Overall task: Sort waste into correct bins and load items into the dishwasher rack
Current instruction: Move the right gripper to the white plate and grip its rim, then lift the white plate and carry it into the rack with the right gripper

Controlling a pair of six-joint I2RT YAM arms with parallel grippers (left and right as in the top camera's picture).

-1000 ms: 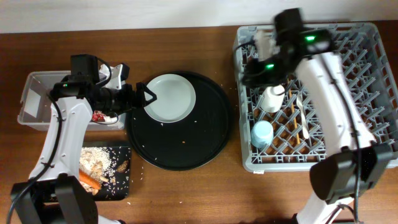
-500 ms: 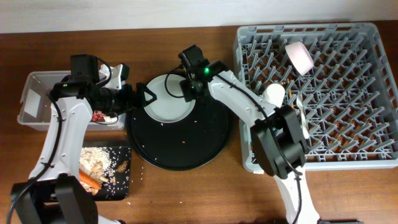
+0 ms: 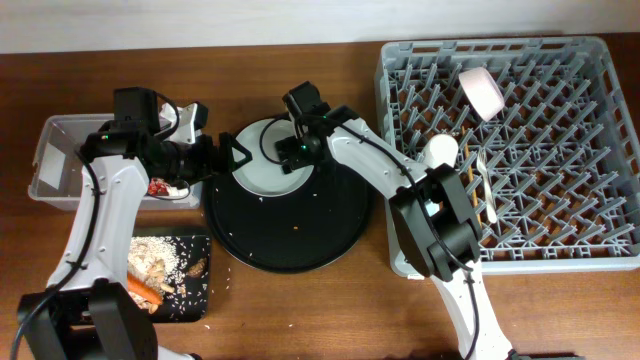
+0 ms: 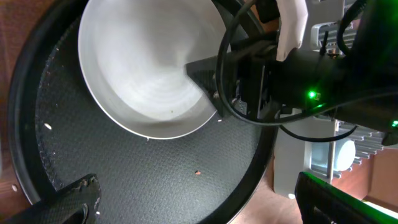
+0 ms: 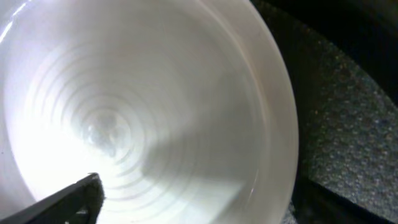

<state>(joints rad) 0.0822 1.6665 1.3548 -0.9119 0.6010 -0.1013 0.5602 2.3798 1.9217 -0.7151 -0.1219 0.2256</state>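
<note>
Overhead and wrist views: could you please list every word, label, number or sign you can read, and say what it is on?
No text can be read in any view.
White label on the clear tub: any print is too small to read.
Pale plate and dishwasher rack: no markings visible.

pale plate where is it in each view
Overhead: plate, left of centre.
Left wrist: plate, upper left.
Right wrist: plate fills most of the frame.
Shared landmark: the round black tray under it.
</note>
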